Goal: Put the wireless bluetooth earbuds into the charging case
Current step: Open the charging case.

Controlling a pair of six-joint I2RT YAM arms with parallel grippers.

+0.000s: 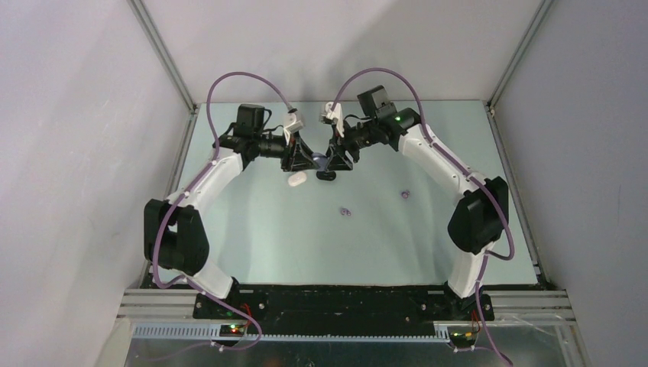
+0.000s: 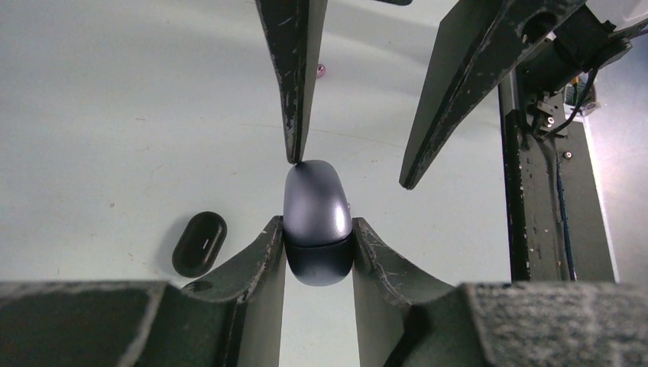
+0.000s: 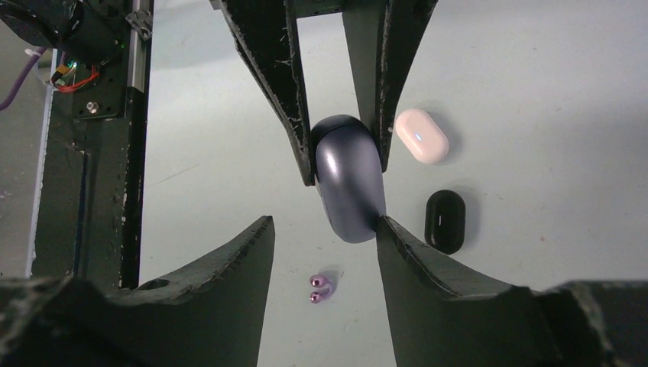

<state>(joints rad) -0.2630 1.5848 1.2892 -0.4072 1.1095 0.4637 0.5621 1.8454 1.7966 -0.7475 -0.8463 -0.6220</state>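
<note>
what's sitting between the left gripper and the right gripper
A grey-blue charging case: the left gripper clamps one end, and one finger of the open right gripper seems to touch the other end. Both wrist views show it.

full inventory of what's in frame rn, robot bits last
lavender-grey case: 1, closed, mid-table towards the far side, clamped between the left gripper's fingers
white case: 1, white, on the table beside the held case
black case: 1, black, on the table next to the white case
earbuds: lavender, two spots on the table right of centre; count per spot unclear
table: 1, pale green
left gripper: 1, black, shut on the lavender-grey case
right gripper: 1, black, open, one finger touching that case
</note>
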